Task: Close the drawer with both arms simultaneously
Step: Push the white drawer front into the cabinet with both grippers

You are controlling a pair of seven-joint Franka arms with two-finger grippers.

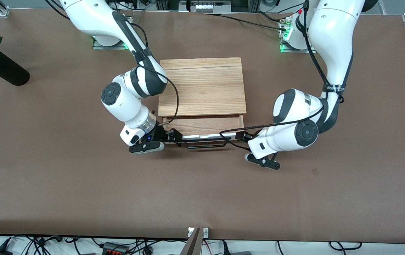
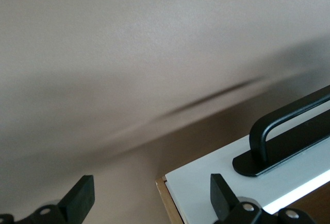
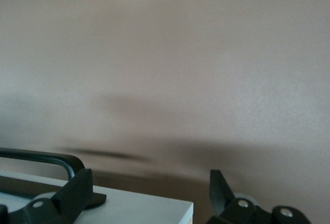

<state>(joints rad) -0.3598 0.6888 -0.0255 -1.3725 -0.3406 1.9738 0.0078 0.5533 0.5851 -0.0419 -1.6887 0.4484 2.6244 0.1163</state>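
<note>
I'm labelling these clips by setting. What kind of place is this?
Probably a robotics lab bench: two white arms bolted to a brown table, aluminium framing and loose cables at its edges, a wooden drawer box between them.

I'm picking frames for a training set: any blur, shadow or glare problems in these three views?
Front view: evenly lit and sharp; both arms throw soft shadows on the table. Left wrist view: table smeared into streaks, the drawer front and handle fairly crisp, a bright strip of glare along the panel's edge. Right wrist view: soft throughout, a dark streaked shadow beside the drawer corner, no glare.
</note>
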